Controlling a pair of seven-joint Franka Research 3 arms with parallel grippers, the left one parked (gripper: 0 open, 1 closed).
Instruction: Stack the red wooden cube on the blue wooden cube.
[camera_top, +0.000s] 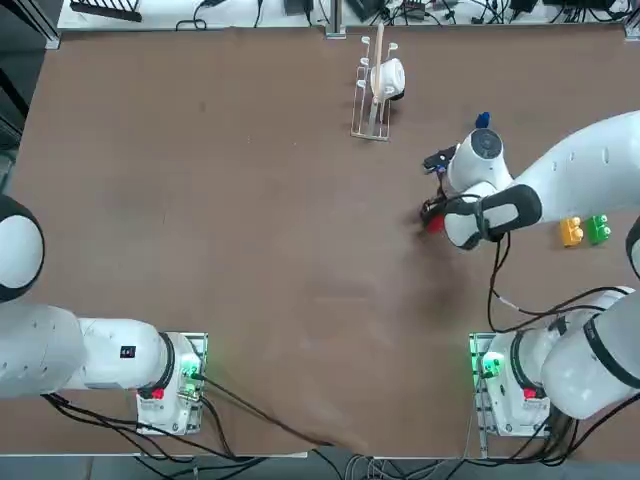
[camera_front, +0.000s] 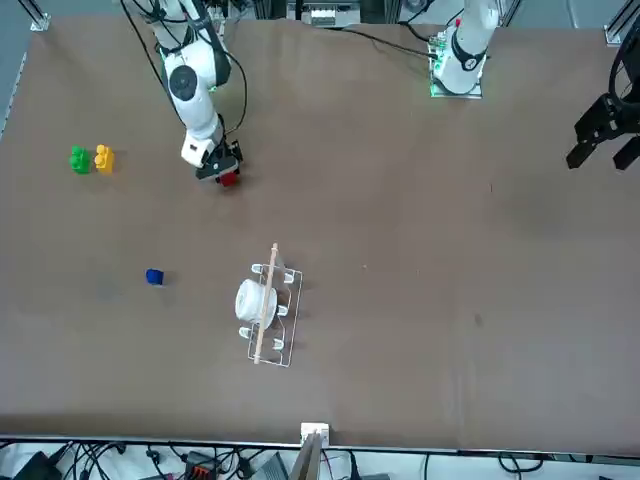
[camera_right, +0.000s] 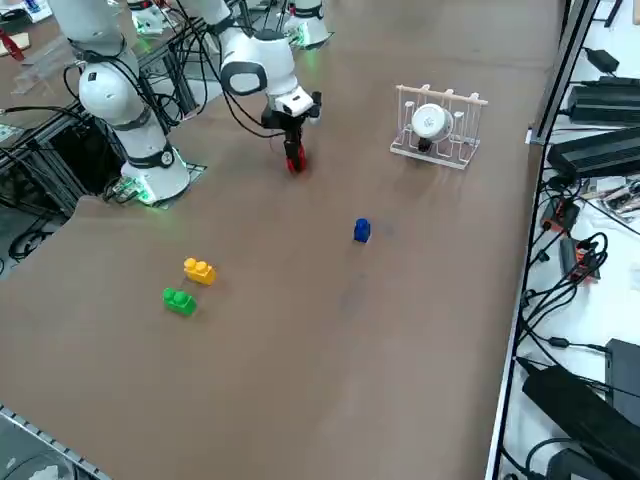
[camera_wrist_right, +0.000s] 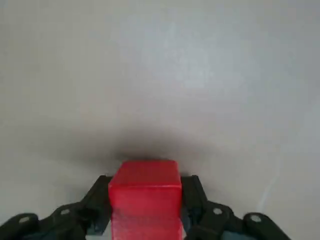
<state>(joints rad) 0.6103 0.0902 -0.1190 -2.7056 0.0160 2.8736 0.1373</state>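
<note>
From overhead, the right gripper (camera_top: 432, 215) sits low over the brown surface (camera_top: 250, 250), the red wooden cube (camera_top: 434, 224) peeking out beneath it. The right side view shows the blue wooden cube (camera_right: 362, 231) well apart. At the wrist, the fingers (camera_wrist_right: 197, 195) grip the red cube's sides.

Four blocks: one red wooden cube (camera_wrist_right: 145, 197), one blue wooden cube (camera_right: 362, 231), one yellow block (camera_right: 198, 270), one green block (camera_right: 179, 300).

The table (camera_top: 250, 250) is showing a matt brown surface. The red wooden cube (camera_wrist_right: 145, 197) is looking smooth and faintly satiny between black fingers (camera_wrist_right: 95, 200) of the right gripper (camera_wrist_right: 145, 210), under glossy white arm shells (camera_top: 590, 165).
</note>
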